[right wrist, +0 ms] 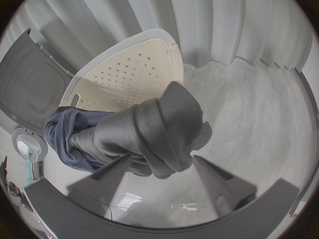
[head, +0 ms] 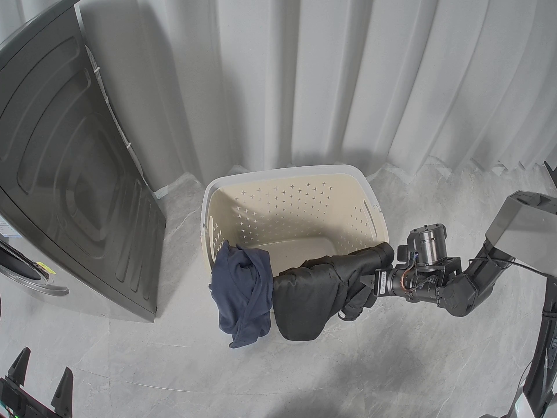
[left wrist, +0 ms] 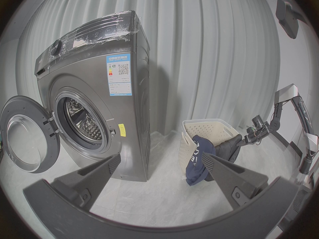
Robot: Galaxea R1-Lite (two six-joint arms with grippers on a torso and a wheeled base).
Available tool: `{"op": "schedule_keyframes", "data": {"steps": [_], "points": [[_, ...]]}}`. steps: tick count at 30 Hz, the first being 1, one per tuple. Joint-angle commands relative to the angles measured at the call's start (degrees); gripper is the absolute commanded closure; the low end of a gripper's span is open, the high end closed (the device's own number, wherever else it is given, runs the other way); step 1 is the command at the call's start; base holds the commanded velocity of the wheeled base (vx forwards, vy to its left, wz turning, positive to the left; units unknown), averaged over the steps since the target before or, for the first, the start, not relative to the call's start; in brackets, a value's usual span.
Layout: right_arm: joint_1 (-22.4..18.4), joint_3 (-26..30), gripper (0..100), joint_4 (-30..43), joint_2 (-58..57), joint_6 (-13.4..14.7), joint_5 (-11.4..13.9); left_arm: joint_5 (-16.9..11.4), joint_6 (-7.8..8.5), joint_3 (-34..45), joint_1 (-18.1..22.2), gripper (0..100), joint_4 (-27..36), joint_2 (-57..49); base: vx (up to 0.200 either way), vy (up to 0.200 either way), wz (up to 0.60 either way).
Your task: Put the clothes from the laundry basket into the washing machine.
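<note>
Right gripper (right wrist: 161, 158) spread, either side of black garment (head: 307, 297) draped over laundry basket (head: 288, 172) rim beside navy garment (head: 243, 291). Left gripper (left wrist: 160, 156) spread, facing washing machine (left wrist: 133, 117).

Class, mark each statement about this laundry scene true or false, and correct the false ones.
1. The door of the washer is shut. False: it stands open.
2. A navy garment hangs over the rim of the basket. True.
3. The left gripper holds a garment. False: it is open and empty.
4. The right gripper is at the black garment. True.
</note>
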Motion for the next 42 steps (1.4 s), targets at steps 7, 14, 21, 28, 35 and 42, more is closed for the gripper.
{"op": "schedule_keyframes", "data": {"steps": [7,14,21,28,35,42], "points": [[1.0,1.8,100,-5.3,0.2,0.1,1.4,0.0,-0.01,0.8,0.0,0,0.0,-0.8,0.0,0.0,0.0],[3.6,12.6,100,-6.7,-13.6,0.2,2.4,0.0,-0.01,0.8,0.0,0,0.1,-0.8,0.0,0.0,0.0],[3.5,15.5,100,-6.6,-15.5,0.3,2.2,0.0,-0.01,0.8,0.0,0,0.0,-0.8,0.0,0.0,0.0],[2.8,14.6,0,-8.0,-9.5,0.2,1.7,0.0,-0.01,0.8,0.0,0,0.0,-0.9,0.0,0.0,0.0],[1.2,8.9,0,-8.2,-3.1,-0.3,1.7,0.0,-0.01,0.8,0.0,0,0.1,-0.8,0.0,0.0,0.0],[-0.3,3.0,100,-11.0,2.6,-0.3,1.9,0.0,-0.01,0.8,0.0,0,0.1,-0.9,0.0,0.0,0.0]]}}
